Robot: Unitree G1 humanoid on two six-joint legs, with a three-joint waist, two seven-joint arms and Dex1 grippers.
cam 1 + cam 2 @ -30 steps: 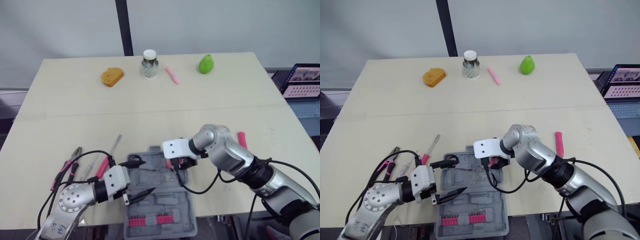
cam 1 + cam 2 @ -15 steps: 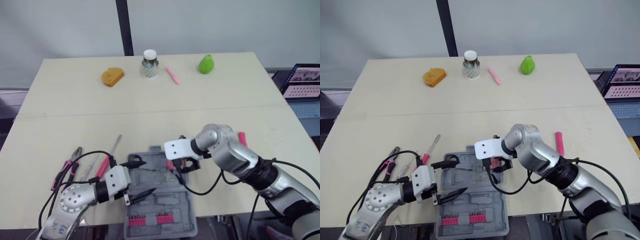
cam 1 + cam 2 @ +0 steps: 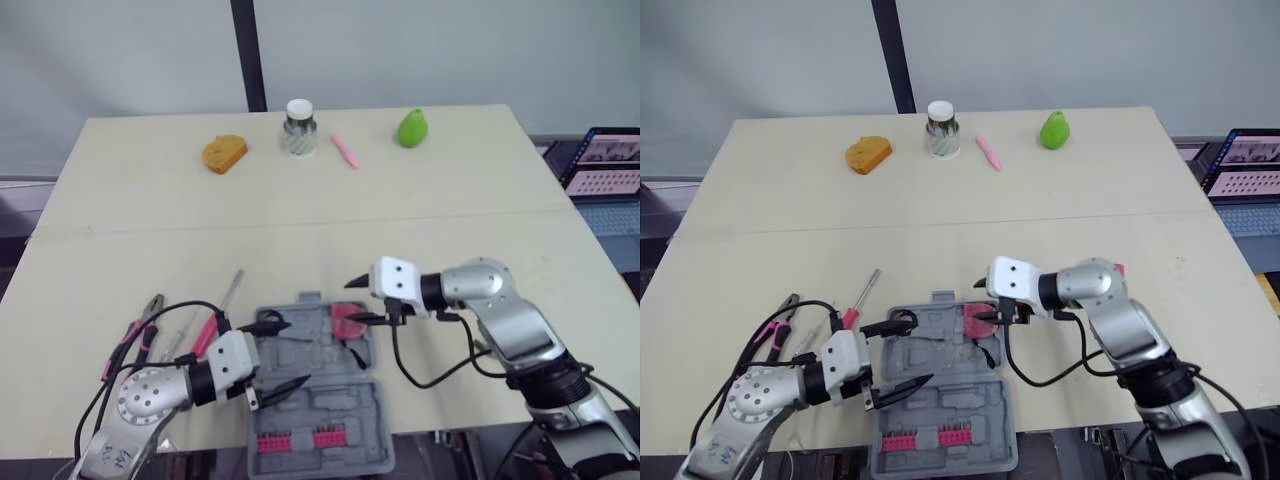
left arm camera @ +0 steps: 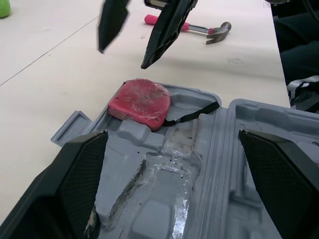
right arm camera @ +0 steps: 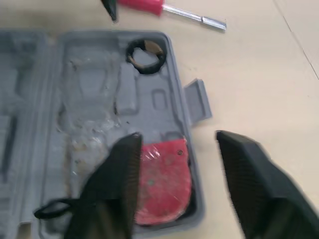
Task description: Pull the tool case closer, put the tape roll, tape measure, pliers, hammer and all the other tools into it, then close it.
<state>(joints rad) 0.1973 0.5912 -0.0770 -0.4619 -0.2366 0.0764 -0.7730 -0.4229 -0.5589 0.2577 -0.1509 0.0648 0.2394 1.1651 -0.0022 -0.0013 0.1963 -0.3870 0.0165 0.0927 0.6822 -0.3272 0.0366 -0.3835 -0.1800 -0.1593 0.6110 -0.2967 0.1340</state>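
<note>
I see my right fingers (image 3: 368, 318) wide just over the tape measure (image 3: 345, 322) (at 1 o'clock in the tool case (image 3: 310, 405)), left fingers (image 3: 272, 325) wide too.

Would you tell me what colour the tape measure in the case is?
Red tape measure, clearest in the left wrist view.

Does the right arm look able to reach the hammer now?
Probably yes: the hammer lies uncovered on the table next to that arm, and the right gripper is open and empty.
</note>
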